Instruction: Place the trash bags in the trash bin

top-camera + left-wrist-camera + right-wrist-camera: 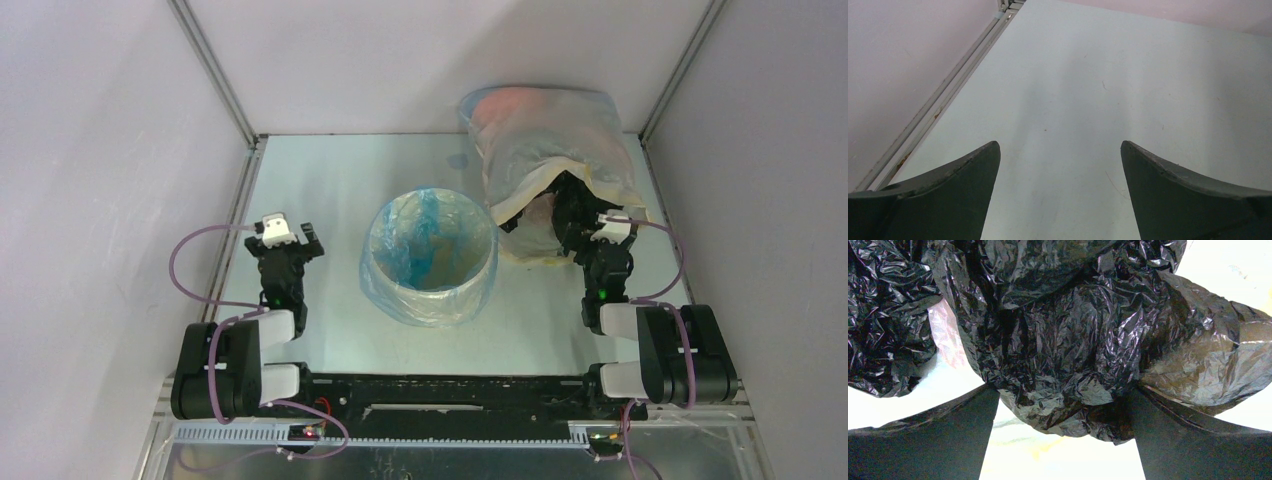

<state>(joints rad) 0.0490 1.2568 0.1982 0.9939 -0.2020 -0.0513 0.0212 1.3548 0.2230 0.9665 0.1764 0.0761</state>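
Note:
The trash bin (465,248) stands at the table's middle. A light-blue trash bag (430,215) lines it and drapes over its rim and outer wall. My left gripper (294,237) is left of the bin, open and empty; in the left wrist view (1058,147) only bare table lies between its fingers. My right gripper (572,208) reaches into the mouth of the large cloudy sack (545,125). In the right wrist view it (1065,388) is open, with crinkled black plastic film (1058,335) bulging between its fingers.
The cloudy sack lies at the back right against the wall corner, with something reddish inside its far end. Grey enclosure walls and a metal rail (933,107) border the table (330,180) on the left, back and right.

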